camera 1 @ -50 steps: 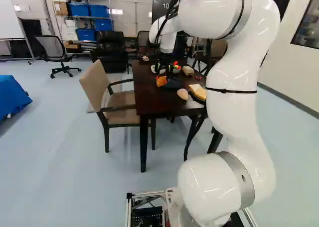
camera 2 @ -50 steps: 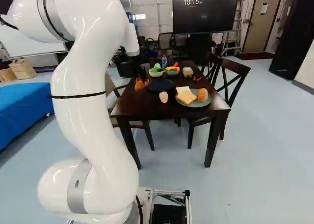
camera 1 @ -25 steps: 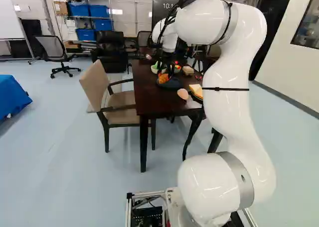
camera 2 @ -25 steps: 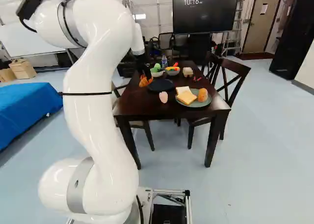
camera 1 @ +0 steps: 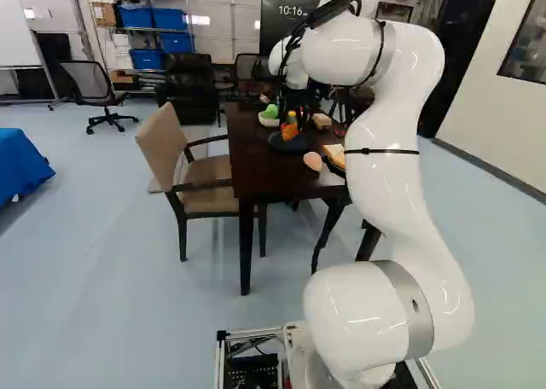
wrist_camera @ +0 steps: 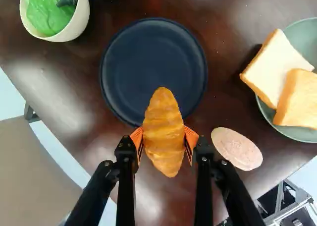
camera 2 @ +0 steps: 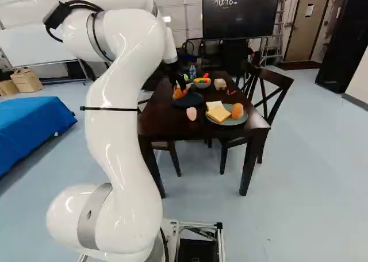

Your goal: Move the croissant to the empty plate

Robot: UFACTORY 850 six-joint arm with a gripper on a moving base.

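1. In the right base view, the plate [wrist_camera: 151, 57] is lying on the table [camera 2: 167, 127], behind the oval [wrist_camera: 237, 149] and slightly left.
2. The croissant [wrist_camera: 166, 132] is sitting between the fingers of the gripper [camera 2: 179, 87].
3. The bread plate [wrist_camera: 292, 132] is lying right of the oval, holding two slices [wrist_camera: 299, 99] (one is overlapping the other) and a roll [camera 2: 237, 111].
4. Two bowls [camera 2: 202, 84] are standing behind the plate, the block [camera 2: 219, 84] to their right.
5. An armchair [camera 1: 209, 167] is standing left of the table, a chair [camera 2: 276, 78] right.
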